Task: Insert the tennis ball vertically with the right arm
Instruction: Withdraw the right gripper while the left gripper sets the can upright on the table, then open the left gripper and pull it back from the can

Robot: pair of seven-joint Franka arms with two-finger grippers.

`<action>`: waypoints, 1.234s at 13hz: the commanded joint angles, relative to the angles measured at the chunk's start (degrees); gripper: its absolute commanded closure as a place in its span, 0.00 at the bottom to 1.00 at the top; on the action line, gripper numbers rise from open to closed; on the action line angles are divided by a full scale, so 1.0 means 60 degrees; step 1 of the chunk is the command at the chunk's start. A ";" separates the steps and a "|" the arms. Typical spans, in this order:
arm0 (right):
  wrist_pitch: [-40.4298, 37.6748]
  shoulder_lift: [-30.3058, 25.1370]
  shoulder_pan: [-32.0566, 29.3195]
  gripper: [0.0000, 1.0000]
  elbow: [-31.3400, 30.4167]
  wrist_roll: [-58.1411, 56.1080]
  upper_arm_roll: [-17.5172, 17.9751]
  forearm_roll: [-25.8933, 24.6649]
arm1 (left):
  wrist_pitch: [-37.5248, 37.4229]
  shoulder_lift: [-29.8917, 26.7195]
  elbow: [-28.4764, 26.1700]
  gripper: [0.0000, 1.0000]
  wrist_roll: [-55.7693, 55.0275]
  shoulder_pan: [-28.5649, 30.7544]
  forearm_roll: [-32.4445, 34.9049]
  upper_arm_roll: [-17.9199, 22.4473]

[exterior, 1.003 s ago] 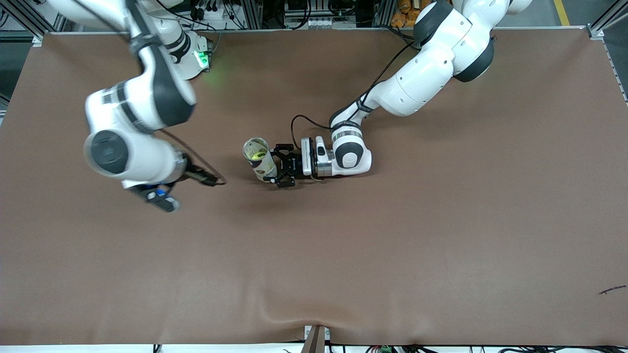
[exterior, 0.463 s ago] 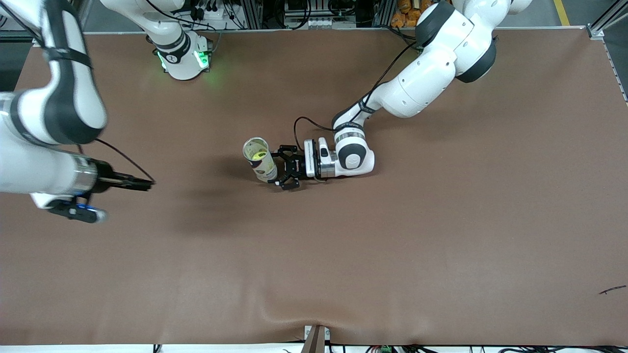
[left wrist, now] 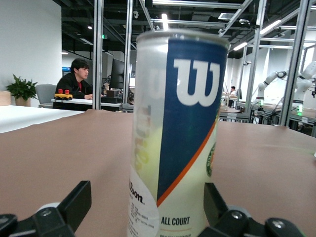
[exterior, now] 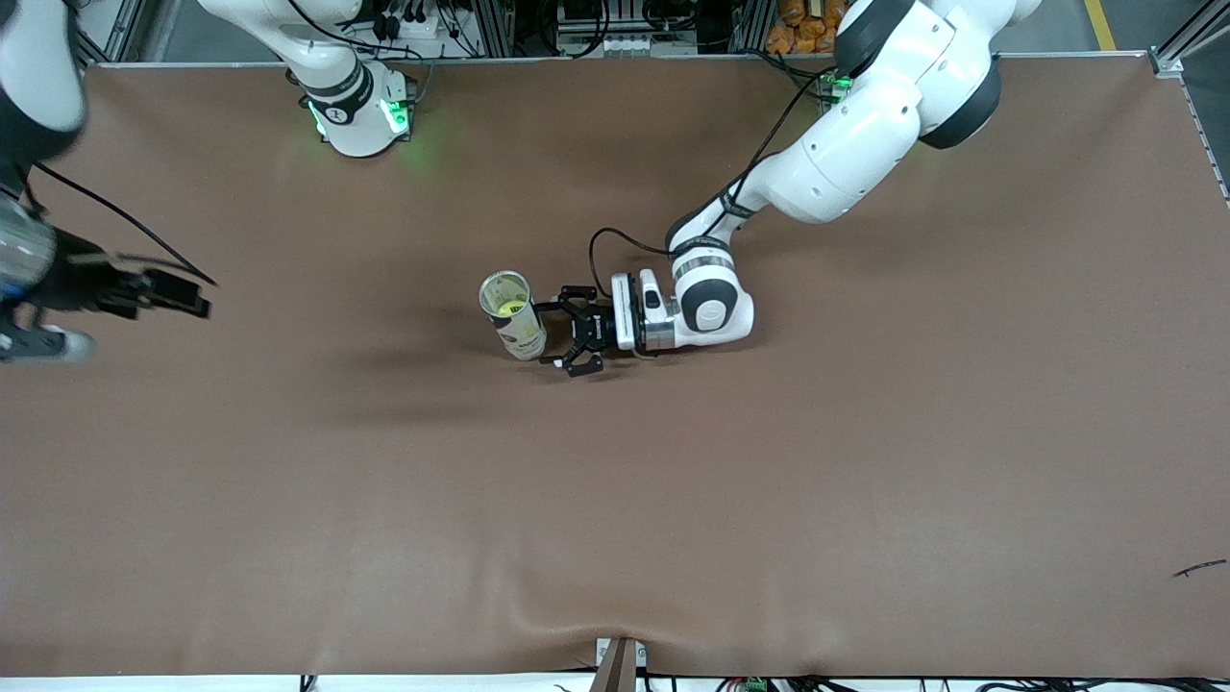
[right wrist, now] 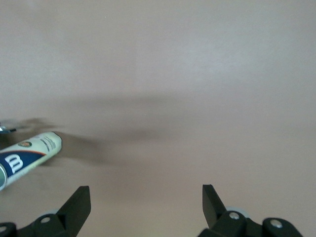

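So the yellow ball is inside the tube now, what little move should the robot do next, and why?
Probably the left pincer should slide straight back from the tall clear plastic tube. The yellow tennis ball already sits inside the upright tube, and the pincer is open with its fingers apart on either side of it. The right pincer is open too, up over the right arm's end of the table.
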 commanded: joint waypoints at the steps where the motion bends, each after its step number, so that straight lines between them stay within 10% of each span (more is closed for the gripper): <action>1: -0.0586 -0.0590 -0.0096 0.00 -0.0058 -0.0338 -0.0171 -0.0123 | -0.0018 -0.0386 -0.0842 0.00 0.1634 0.0757 0.0506 -0.0260; 16: -0.0942 -0.0869 0.0153 0.00 0.0486 0.0457 -0.0348 -0.0840 | -0.0149 -0.1601 -0.1518 0.00 -0.2524 0.2998 0.5719 -0.0333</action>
